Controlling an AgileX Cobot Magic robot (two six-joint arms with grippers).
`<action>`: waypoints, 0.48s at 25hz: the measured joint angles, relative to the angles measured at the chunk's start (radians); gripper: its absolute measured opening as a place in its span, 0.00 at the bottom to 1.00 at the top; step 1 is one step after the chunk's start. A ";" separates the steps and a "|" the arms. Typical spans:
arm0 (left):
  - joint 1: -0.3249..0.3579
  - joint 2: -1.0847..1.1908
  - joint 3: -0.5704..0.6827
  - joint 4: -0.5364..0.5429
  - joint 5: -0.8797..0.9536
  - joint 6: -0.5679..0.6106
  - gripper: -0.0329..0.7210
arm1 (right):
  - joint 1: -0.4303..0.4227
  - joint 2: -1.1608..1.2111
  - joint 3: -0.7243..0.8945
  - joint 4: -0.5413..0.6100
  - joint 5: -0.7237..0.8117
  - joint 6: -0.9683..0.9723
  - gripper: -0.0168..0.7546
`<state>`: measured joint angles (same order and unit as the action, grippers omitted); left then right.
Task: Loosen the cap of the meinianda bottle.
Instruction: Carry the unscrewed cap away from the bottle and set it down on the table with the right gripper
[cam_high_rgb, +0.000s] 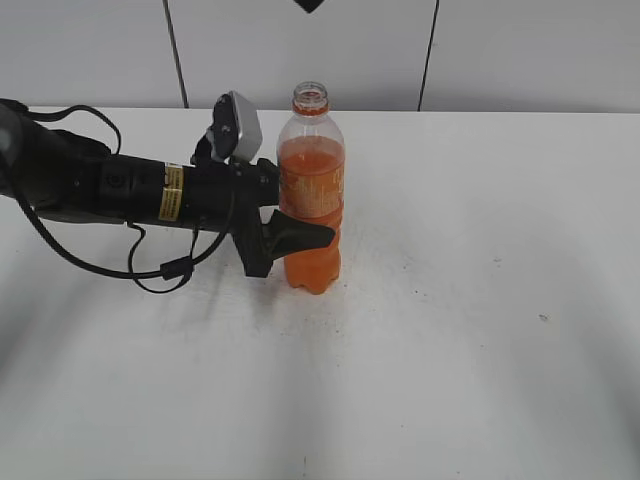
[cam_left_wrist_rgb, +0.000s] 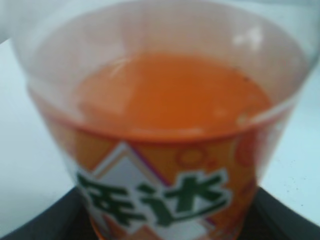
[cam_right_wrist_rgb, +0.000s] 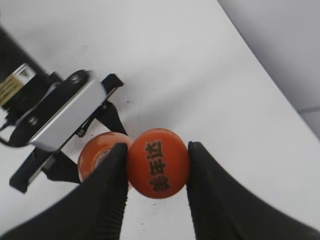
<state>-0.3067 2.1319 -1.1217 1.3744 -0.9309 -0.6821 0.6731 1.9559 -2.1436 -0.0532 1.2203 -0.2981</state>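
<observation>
The cap (cam_right_wrist_rgb: 158, 163) is already off the meinianda bottle (cam_high_rgb: 311, 190): it sits clenched between the two dark fingers of the right gripper (cam_right_wrist_rgb: 157, 175), printed top facing the wrist camera, lifted above and just beside the bottle's open mouth, which shows as an orange ring below it. In the exterior view the bottle's threaded neck stands bare, so the loosening looks complete, even overshot. The bottle stands upright on the white table (cam_high_rgb: 480, 300), mostly full of orange liquid. The left gripper (cam_high_rgb: 290, 235) comes in from the bottle's left and clasps its labelled waist, apparently to stop the body turning or tipping while the cap is twisted.
</observation>
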 joint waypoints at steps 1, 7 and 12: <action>0.000 0.000 0.000 0.000 0.000 0.000 0.61 | -0.001 -0.001 0.000 -0.023 0.000 0.112 0.38; 0.000 0.000 0.000 0.001 0.000 0.000 0.61 | -0.012 -0.022 0.000 -0.017 0.001 0.298 0.38; 0.000 0.000 0.000 0.001 0.003 0.000 0.61 | -0.095 -0.072 0.005 0.005 0.001 0.312 0.38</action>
<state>-0.3067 2.1319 -1.1217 1.3755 -0.9279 -0.6821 0.5783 1.8841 -2.1388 -0.0477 1.2211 0.0139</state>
